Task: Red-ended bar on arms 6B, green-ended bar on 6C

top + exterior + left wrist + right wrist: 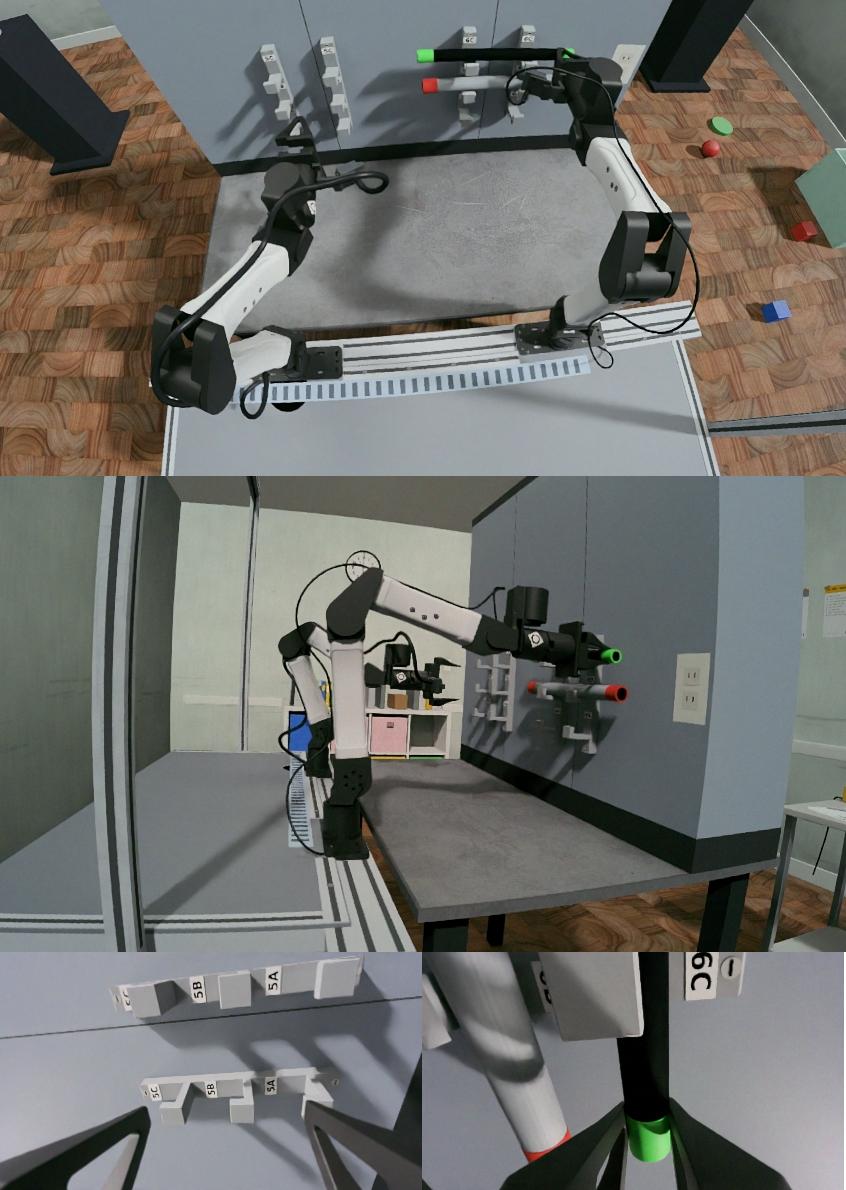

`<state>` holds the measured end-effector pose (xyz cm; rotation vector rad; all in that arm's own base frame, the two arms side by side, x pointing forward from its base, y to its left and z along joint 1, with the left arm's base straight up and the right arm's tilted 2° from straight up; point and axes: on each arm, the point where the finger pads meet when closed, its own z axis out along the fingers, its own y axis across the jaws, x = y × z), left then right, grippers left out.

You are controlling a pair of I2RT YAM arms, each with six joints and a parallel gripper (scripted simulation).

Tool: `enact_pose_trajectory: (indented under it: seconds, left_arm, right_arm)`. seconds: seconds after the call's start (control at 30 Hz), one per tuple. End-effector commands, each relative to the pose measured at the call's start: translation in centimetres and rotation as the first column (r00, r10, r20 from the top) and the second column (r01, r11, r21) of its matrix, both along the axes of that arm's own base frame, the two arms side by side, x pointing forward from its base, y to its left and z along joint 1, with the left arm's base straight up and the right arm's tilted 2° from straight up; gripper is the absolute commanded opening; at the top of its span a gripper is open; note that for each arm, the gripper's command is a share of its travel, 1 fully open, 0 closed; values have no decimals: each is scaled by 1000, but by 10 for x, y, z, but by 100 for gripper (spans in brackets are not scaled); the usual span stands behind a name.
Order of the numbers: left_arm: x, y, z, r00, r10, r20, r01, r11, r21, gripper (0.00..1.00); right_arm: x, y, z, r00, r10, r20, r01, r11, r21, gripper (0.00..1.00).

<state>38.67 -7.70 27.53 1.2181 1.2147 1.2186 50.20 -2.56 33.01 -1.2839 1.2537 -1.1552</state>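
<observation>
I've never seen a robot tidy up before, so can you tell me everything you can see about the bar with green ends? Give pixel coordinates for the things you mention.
The green-ended bar [496,55] [611,655] [645,1067] is a straight, round black rod with a bright green band at each end; the near end looks hollow. Its material is unclear. It lies roughly level along the wall at the 6C rack arms, above the red-ended bar [470,84] [576,690] [504,1047]. The right gripper [559,74] [600,652] [647,1107] is closed on it near one end.
</observation>
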Motion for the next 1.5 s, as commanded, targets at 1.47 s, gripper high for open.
enact_pose_trajectory:
  seconds: [1.47]
  left_arm:
    - [-4,1,3,1000,-6,7,6,1000,-11,100]
  right_arm:
    - [-6,-4,8,999,-7,46,6,1000,17,0]
